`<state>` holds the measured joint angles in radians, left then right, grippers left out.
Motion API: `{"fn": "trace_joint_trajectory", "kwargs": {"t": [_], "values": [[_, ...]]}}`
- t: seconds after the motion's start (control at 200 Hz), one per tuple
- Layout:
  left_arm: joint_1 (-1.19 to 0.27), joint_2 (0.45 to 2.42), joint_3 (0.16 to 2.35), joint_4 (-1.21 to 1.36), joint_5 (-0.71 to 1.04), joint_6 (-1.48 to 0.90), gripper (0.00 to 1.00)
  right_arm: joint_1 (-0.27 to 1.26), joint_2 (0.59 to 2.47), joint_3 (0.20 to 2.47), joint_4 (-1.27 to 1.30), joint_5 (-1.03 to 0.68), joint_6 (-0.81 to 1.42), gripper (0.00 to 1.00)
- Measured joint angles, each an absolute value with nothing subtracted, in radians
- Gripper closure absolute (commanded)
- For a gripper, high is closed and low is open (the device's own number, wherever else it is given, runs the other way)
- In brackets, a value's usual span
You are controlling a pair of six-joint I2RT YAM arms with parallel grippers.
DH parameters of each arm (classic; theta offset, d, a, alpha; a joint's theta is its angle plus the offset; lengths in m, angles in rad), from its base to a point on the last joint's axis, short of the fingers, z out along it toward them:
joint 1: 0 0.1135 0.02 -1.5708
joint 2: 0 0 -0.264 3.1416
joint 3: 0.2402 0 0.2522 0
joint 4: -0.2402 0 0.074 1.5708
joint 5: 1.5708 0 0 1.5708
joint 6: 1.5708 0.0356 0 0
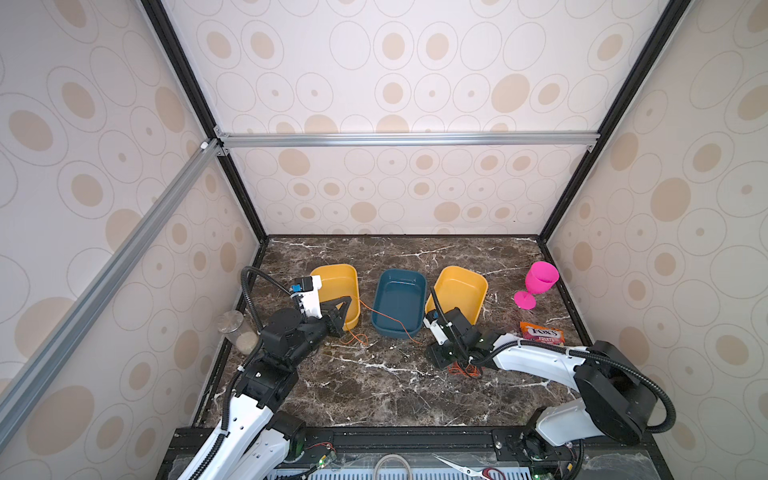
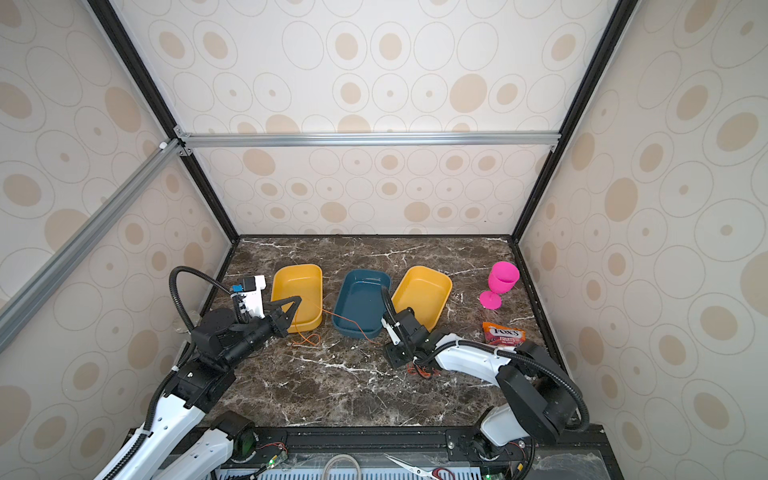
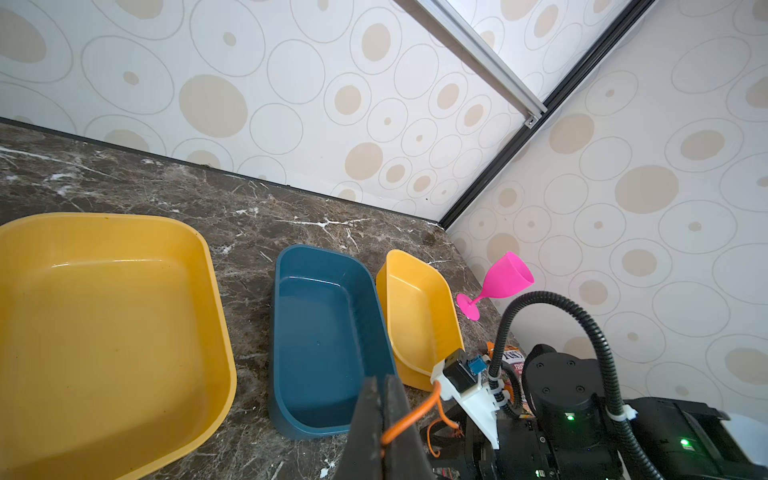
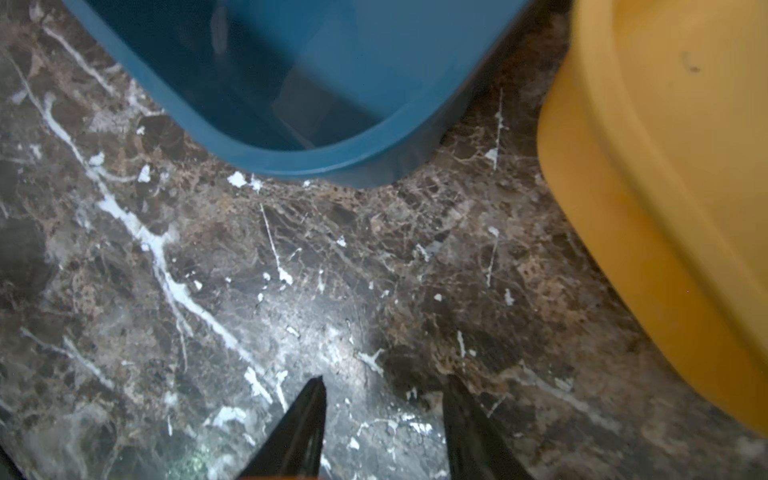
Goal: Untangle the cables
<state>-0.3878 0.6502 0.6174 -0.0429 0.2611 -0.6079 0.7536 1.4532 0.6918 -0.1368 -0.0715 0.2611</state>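
- Left gripper point(image 3: 384, 415): fingers clamped shut on the thin orange cable point(image 3: 411, 415).
- In both top views that strand runs from the left jaws across the teal plastic tray point(image 1: 397, 297) to the knot of thin orange and red wires point(image 1: 463, 369) on the brown marble tabletop point(image 1: 374, 395), under the right arm.
- Right gripper point(image 4: 384, 386): 2 fingers parted, only marble between them, holding nothing.
- Judgement: pin the knot with the right gripper first, then draw the left away slowly. A taut strand could drag the tray.
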Motion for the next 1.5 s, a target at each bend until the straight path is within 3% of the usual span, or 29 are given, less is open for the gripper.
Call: {"fn": "trace_joint_trajectory", "kwargs": {"t": [0.14, 0.435, 0.585, 0.66, 0.83, 0.91, 1.256, 1.496], "values": [[-0.388, 0.650, 0.606, -0.039, 0.273, -0.608, 1.00, 0.754, 1.431, 0.683, -0.121, -0.087, 0.276, 0.92], [-0.388, 0.661, 0.408, 0.020, 0.324, -0.649, 1.00, 0.754, 1.320, 0.690, -0.126, -0.182, 0.318, 0.95], [-0.388, 0.686, 0.290, 0.071, 0.340, -0.691, 0.94, 0.754, 1.339, 0.710, -0.118, -0.228, 0.348, 0.95], [-0.388, 0.701, 0.250, 0.092, 0.337, -0.706, 0.86, 0.754, 1.380, 0.729, -0.112, -0.252, 0.365, 0.95], [-0.390, 0.733, 0.186, 0.143, 0.338, -0.744, 0.49, 0.754, 1.468, 0.760, -0.109, -0.290, 0.404, 0.95], [-0.391, 0.730, 0.184, 0.144, 0.334, -0.753, 0.42, 0.754, 1.487, 0.773, -0.113, -0.297, 0.414, 0.95], [-0.424, 0.748, 0.200, 0.231, 0.405, -0.756, 0.38, 0.765, 1.530, 0.857, -0.173, -0.297, 0.412, 0.95], [-0.591, 0.880, 0.249, 0.406, 0.491, -0.756, 0.40, 0.785, 1.567, 0.888, -0.195, -0.306, 0.403, 0.95]]}}
